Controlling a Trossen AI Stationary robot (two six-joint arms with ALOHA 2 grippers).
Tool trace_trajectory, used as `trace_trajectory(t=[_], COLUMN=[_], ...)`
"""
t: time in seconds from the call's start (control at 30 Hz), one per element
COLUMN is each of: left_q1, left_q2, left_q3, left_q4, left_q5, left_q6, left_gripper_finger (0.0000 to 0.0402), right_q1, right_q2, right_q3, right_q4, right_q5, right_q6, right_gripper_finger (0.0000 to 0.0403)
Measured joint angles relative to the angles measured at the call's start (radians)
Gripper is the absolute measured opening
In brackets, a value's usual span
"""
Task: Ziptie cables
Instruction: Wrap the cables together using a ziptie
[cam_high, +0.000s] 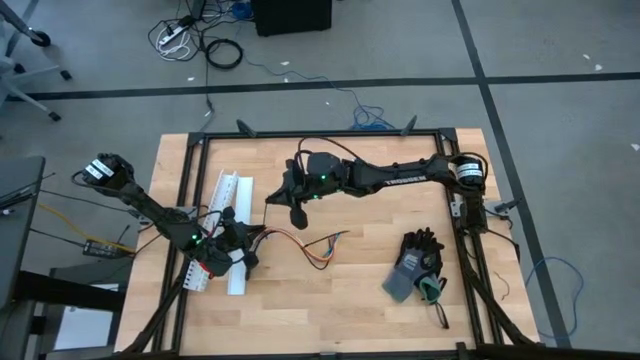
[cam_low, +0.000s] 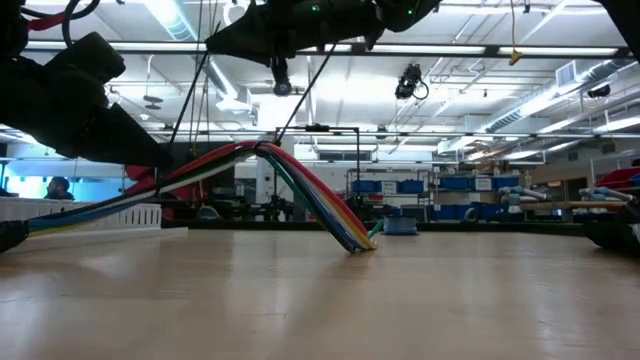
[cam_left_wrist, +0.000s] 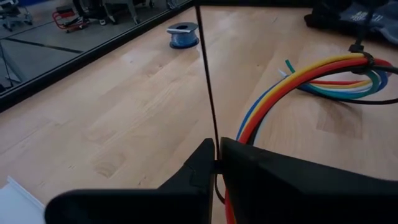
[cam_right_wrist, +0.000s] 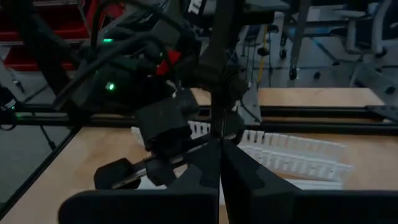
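- Wooden tabletop (cam_high: 340, 290) inside a black frame, with a big open workshop of shelving and strip lights behind it; a white slotted channel (cam_high: 229, 215) lies on the left side and a pair of gloves (cam_high: 415, 265) on the right.
- Both arms meet left of centre. The left gripper (cam_high: 237, 243) sits low over the middle of the channel; the right gripper (cam_high: 296, 205) reaches across from the far right corner and hangs higher, just behind it.
- From the left gripper, the cables (cam_high: 310, 245) run rightward along the table, arch up off the wood, then drop and curl near the middle. Seen from the low camera, the bundle (cam_low: 300, 185) rises from the left and comes down to touch the board at its free end.
- Left gripper is clamped nearly shut beside the cables with a ziptie (cam_left_wrist: 208, 74) rising from between its fingers; a second black tie (cam_left_wrist: 364, 59) already rings the bundle farther along.
- Right gripper (cam_right_wrist: 219, 149) is shut tight on the upper part of that same thin strip, which stands nearly upright between the two grippers.
- So the strip's long axis runs up from left to right gripper, across the bundle's lie. My guess is the right arm, holding the tail, pulls away to cinch it.
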Motion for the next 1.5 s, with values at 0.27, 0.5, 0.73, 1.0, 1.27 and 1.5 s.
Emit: trace_trajectory(t=[0.27,0.5,0.73,1.0,1.27,1.5], left_q1=[0.0,0.0,0.001,0.001,0.0,-0.001], left_q2=[0.0,0.0,-0.001,0.0,0.001,-0.002], left_q3=[0.0,0.0,0.0,0.0,-0.002,0.018], left_q4=[0.0,-0.001,0.002,0.0,0.071,0.161], left_q5=[0.003,0.006,-0.002,0.01,0.045,0.065], left_q6=[0.0,0.0,0.0,-0.003,0.047,0.148], left_gripper_finger=[0.0019,0.0019,0.0019,0.0019,0.0006,0.0001], right_q1=[-0.026,-0.061,-0.097,-0.119,-0.14,-0.211], right_q2=[-0.028,-0.03,-0.03,-0.03,-0.035,-0.221], right_q3=[0.0,0.0,0.0,0.0,0.001,0.006], right_q4=[-0.004,0.004,0.045,0.085,0.1,-0.109], right_q5=[0.065,0.119,0.115,0.121,-0.056,-0.196], right_q6=[0.045,0.065,0.107,0.135,0.196,0.279], right_gripper_finger=[0.0,0.0,0.0,0.0,0.0002,0.0025])
